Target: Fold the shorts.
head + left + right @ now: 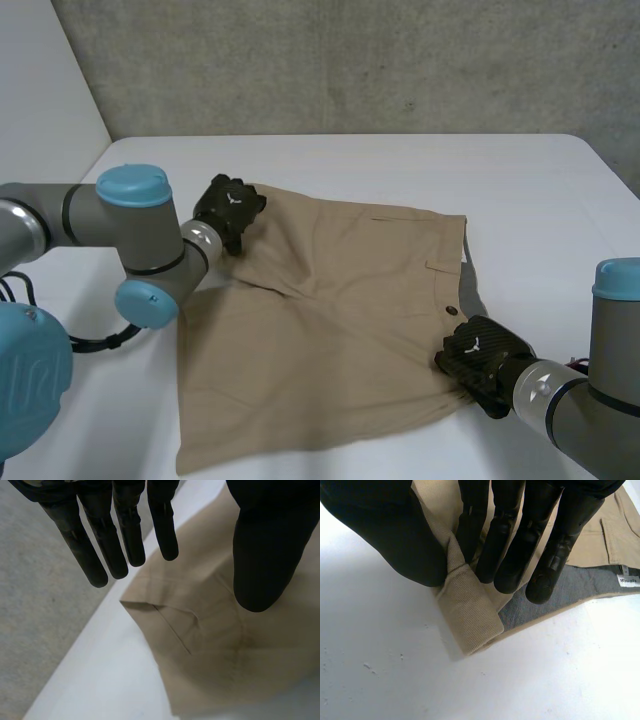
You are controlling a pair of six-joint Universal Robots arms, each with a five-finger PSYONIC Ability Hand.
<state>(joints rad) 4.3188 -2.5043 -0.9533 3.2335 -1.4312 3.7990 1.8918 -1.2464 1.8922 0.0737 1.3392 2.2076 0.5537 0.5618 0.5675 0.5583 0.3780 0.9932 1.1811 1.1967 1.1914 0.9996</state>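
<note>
Khaki shorts [330, 330] lie spread flat on the white table [400, 165]. My left hand [228, 210] hovers over their far left corner. In the left wrist view its fingers [125, 535] are straight and apart from the thumb, with the hemmed corner [165, 610] lying free below them. My right hand [480, 355] is at the near right end of the waistband. In the right wrist view this hand [520, 540] pinches a fold of the waistband [470, 615] between thumb and fingers, baring the grey lining [555, 595].
A small button [449, 312] and a pocket flap [440, 265] sit near the waistband. A white label [626, 581] shows on the lining. Bare table lies beyond the shorts and to their right. A grey wall [350, 60] stands behind the table.
</note>
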